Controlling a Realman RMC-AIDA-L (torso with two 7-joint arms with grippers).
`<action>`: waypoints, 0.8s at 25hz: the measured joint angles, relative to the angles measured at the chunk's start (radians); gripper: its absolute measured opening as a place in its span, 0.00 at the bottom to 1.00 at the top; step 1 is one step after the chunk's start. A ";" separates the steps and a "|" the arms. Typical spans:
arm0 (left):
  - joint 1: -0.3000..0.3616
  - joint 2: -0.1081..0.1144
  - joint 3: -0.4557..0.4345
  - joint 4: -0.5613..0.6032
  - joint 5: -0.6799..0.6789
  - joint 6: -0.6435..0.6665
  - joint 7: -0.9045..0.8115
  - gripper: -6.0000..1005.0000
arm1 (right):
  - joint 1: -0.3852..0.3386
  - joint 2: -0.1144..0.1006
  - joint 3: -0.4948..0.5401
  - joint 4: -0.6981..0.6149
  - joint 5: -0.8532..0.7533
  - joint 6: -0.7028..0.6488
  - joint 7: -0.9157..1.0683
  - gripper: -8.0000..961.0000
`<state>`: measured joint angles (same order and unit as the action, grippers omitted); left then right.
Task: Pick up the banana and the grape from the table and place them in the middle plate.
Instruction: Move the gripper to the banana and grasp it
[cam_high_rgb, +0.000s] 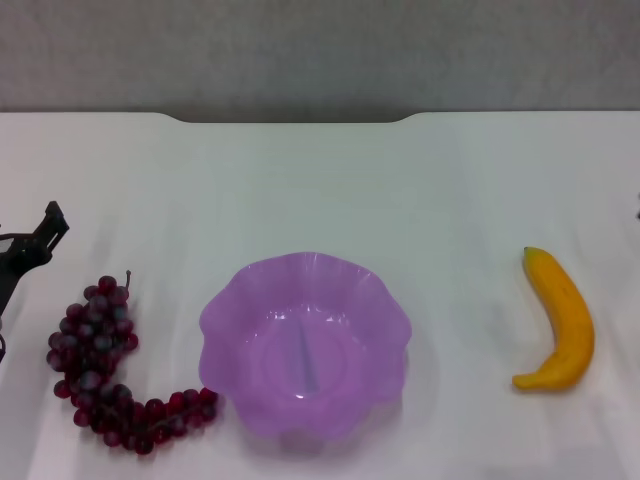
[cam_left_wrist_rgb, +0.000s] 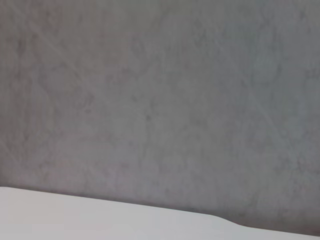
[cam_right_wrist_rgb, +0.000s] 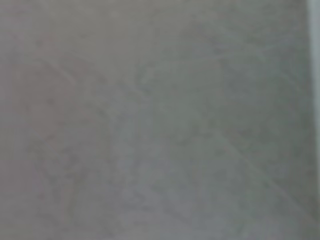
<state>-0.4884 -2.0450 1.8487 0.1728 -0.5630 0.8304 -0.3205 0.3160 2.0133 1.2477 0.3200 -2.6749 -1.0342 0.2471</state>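
The middle plate, translucent purple with a scalloped rim, sits low in the head view, at bottom centre of the white table, and holds nothing. At the far left edge, only a dark tip of the left gripper shows, just above the grape; whether it is wide or narrow cannot be told. The grape lies at lower left, its tail curling to the plate's rim. The banana lies at the right, well apart from the plate. The right gripper is out of sight. Both wrist views show mostly a grey wall.
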 joint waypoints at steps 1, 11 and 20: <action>0.001 -0.001 0.001 0.002 0.000 0.002 0.000 0.89 | -0.002 0.002 -0.002 -0.003 0.028 0.000 -0.013 0.92; -0.001 -0.003 0.008 0.005 0.003 0.004 -0.004 0.89 | 0.007 0.005 -0.024 -0.052 0.123 0.010 -0.045 0.92; 0.011 -0.002 0.007 0.000 0.000 0.017 -0.003 0.89 | 0.017 -0.010 -0.094 0.009 0.106 0.116 -0.041 0.92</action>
<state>-0.4769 -2.0469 1.8561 0.1724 -0.5627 0.8470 -0.3240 0.3327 2.0033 1.1540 0.3293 -2.5692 -0.9187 0.2064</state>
